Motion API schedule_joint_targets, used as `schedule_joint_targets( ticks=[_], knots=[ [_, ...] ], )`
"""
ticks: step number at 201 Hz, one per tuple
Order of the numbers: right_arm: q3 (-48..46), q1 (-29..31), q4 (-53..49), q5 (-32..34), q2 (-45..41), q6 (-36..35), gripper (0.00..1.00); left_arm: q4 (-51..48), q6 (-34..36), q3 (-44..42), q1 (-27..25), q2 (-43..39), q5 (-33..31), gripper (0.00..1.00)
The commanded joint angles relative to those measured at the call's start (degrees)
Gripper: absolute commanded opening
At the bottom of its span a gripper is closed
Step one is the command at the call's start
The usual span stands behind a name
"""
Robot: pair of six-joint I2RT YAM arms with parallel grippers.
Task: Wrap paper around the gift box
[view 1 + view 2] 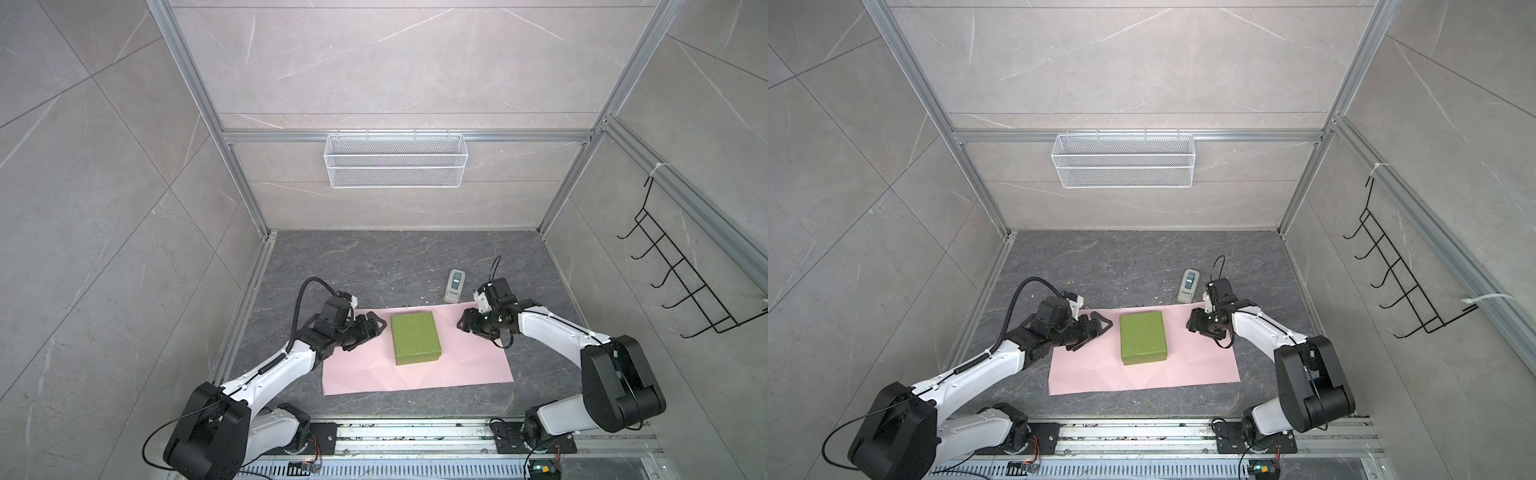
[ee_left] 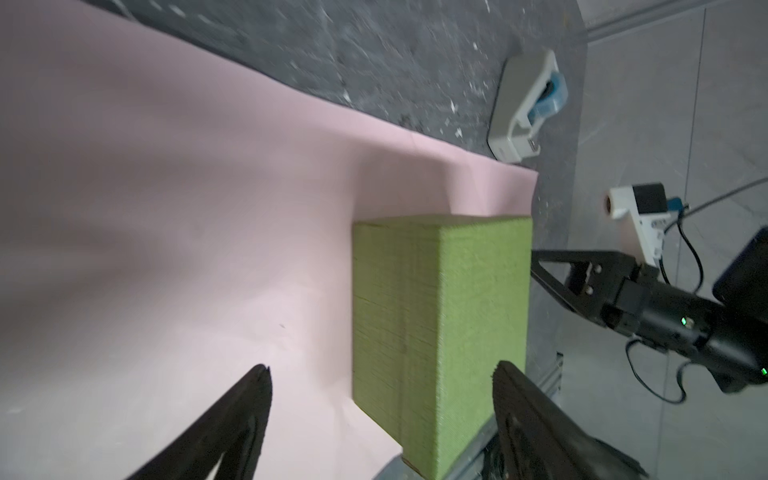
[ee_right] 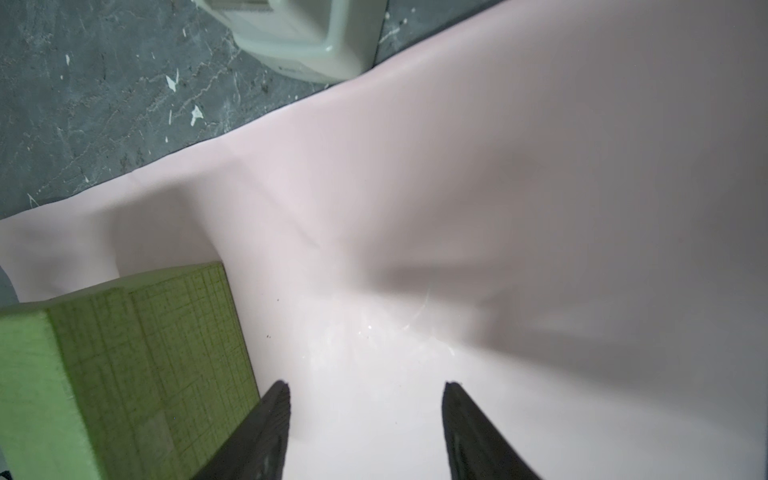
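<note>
Centre of both top views: flat, squarish olive-green gift box (image 1: 415, 338) (image 1: 1143, 337) with fine ribbed lines, lying flat on the large, thin, pale pink sheet of paper (image 1: 469, 357) (image 1: 1200, 361). Paper spread on the dark grey marbled tabletop (image 1: 374, 266), pink face up, reaching well past the box on its left, right and near sides and only slightly past its far side. Faint creases showing close to the box's near corners.

Left of the box: black left gripper (image 1: 377, 329), just beside the box's left edge without touching it, over the paper. In the left wrist view (image 2: 380, 370), fingers (image 2: 249, 399) spread wide with nothing between them, so released.

Right of the box: black right gripper (image 1: 460, 326), apart from the box's right edge, over the strip of paper on that side. In the right wrist view (image 3: 365, 384), fingers (image 3: 270, 415) parted and empty, with bare paper (image 3: 457, 208) beneath and the box (image 3: 124, 365) alongside.

Beyond the box's far right corner: small grey-white handheld device (image 1: 454, 285) (image 1: 1188, 285) with a blue insert, lying on the tabletop just off the paper's far edge.
</note>
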Motion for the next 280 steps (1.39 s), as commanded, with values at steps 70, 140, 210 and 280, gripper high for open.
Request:
schedule_joint_targets(
  ticks=[70,140,210,280],
  knots=[
    [-1.7,-1.1,0.0,-3.0,1.1,-3.8,0.59,-2.4,1.3,11.4,-5.1,16.0,2.3,0.87],
    [-5.7,2.0,6.5,-22.7,-10.6,1.5,0.79,-5.3,3.5,5.5,4.5,4.3,2.3,0.9],
    [-8.2,12.8,16.2,-18.2,-6.0,13.1,0.81,-1.9,3.1,-0.5,14.2,7.7,9.1,0.84],
    [-10.7,20.5,21.6,-6.8,-4.2,26.0,0.65,-2.0,4.1,-1.9,14.2,7.9,7.9,0.84]
  ],
)
